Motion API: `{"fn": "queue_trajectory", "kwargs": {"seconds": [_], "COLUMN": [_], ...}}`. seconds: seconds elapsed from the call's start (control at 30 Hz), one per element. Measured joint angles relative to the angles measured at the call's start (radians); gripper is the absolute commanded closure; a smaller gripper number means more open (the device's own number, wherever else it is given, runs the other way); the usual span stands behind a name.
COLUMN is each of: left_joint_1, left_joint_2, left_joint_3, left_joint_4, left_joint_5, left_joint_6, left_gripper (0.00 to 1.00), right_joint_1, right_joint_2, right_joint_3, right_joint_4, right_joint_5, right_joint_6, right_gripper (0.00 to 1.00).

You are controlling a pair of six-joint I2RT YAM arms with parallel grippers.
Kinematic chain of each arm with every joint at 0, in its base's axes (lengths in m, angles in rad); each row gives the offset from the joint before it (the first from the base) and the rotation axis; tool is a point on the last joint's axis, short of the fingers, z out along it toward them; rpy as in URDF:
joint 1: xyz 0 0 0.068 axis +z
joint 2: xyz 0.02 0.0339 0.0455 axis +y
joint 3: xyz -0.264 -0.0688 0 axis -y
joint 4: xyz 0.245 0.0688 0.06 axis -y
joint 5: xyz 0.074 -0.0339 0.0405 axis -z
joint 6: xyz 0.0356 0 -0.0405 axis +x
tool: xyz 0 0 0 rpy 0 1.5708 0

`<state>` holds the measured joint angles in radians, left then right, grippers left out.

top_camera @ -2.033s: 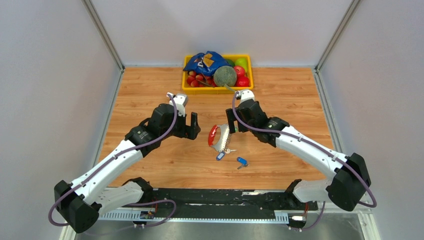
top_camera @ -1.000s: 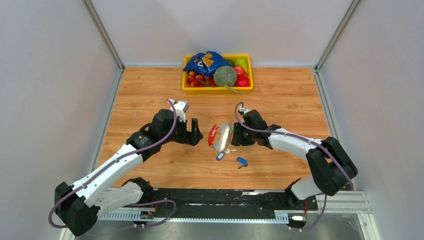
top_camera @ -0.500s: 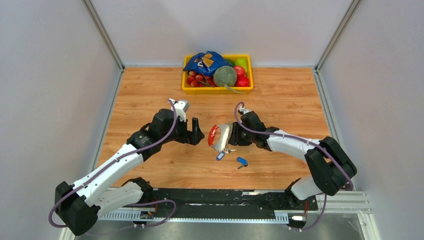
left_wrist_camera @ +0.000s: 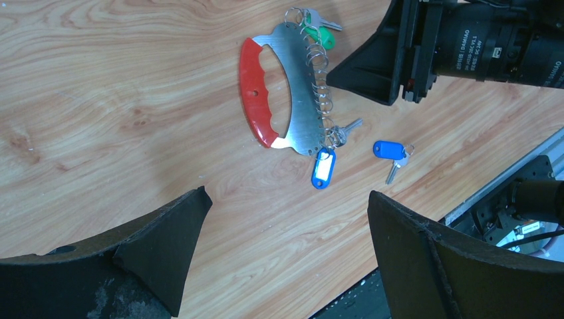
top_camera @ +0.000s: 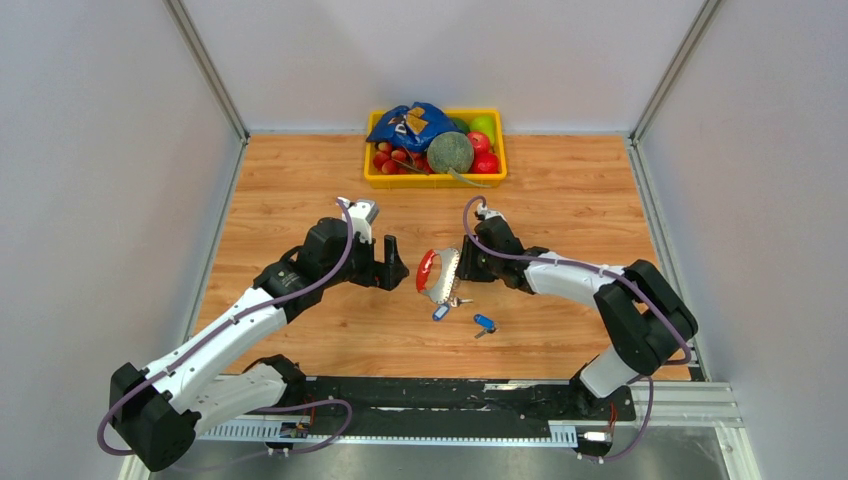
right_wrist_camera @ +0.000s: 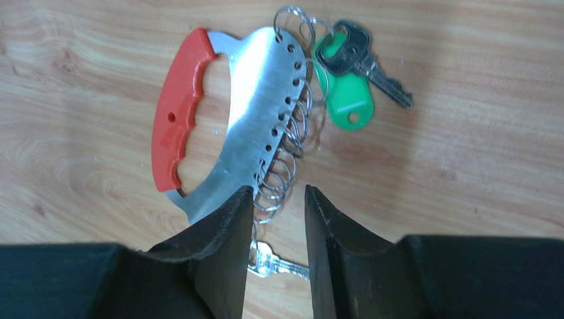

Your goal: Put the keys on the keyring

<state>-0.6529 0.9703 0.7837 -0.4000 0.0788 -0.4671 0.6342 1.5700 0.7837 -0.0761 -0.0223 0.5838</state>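
Fingers (right_wrist_camera: 223, 239) of right gripper (right_wrist_camera: 274, 194) narrowly apart, straddling wire rings of red-handled steel-strip keyring (right_wrist_camera: 256, 113) just ahead. Left gripper (left_wrist_camera: 287, 194) wide apart, empty. We judge first blue-headed silver key (left_wrist_camera: 324, 169) apparently ringed; second blue-headed key (left_wrist_camera: 388, 150) loose beyond fingertips, unthreaded.

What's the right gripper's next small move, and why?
Probably close the right gripper on a ring: it straddles the wire ring row of the red-handled silver metal keyring, while one blue-tagged silver key lies loose on the wooden table.
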Motion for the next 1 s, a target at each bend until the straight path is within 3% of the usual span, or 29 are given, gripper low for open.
{"fn": "queue_trajectory", "kwargs": {"seconds": [1.0], "left_joint_1": [0.000], "left_joint_2": [0.002], "left_joint_3": [0.000], "left_joint_4": [0.000], "left_joint_5": [0.003], "left_joint_6": [0.000], "left_gripper": [0.00], "right_joint_1": [-0.034], "right_joint_2": [0.106], "right_joint_3": [0.025], "right_joint_4": [0.102], "right_joint_5": [-0.029], "right_joint_6": [0.021], "right_gripper": [0.76]}}
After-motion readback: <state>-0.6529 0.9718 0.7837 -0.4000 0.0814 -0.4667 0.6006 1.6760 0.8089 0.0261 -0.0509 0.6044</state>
